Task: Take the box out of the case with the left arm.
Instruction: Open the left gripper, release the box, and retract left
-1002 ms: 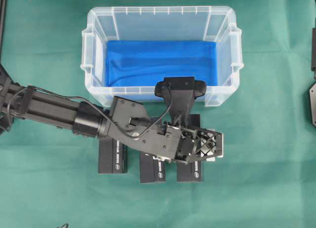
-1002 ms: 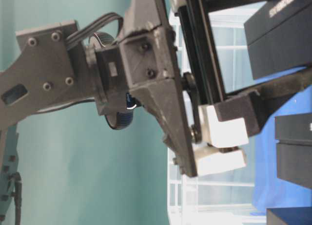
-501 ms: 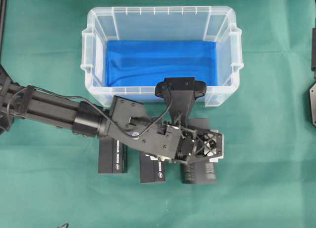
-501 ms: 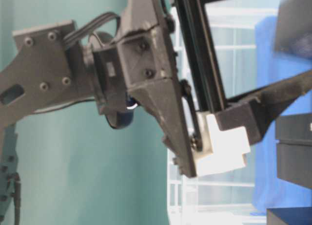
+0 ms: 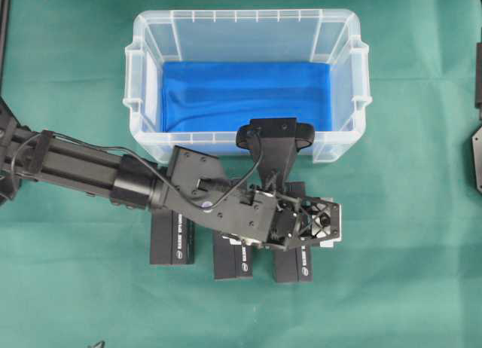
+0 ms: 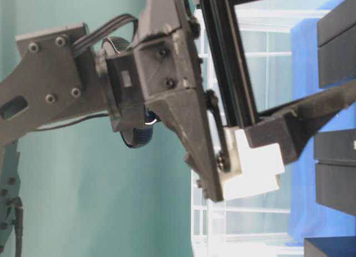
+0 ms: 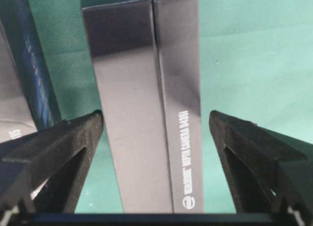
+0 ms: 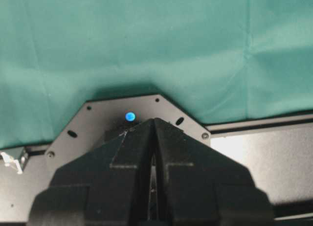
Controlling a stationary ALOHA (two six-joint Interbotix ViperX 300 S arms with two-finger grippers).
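Three black boxes point(image 5: 172, 239), perhaps more hidden; one case point(image 5: 143, 77).

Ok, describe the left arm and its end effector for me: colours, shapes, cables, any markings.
The left arm is matte black: a ribbed rectangular forearm, a round collar, then angular bolted plates. A thin black cable loops over the wrist to a black camera mounted above it. The left end effector has two black wedge-shaped fingers with a matte, grainy surface, on white blocks. No markings are legible.
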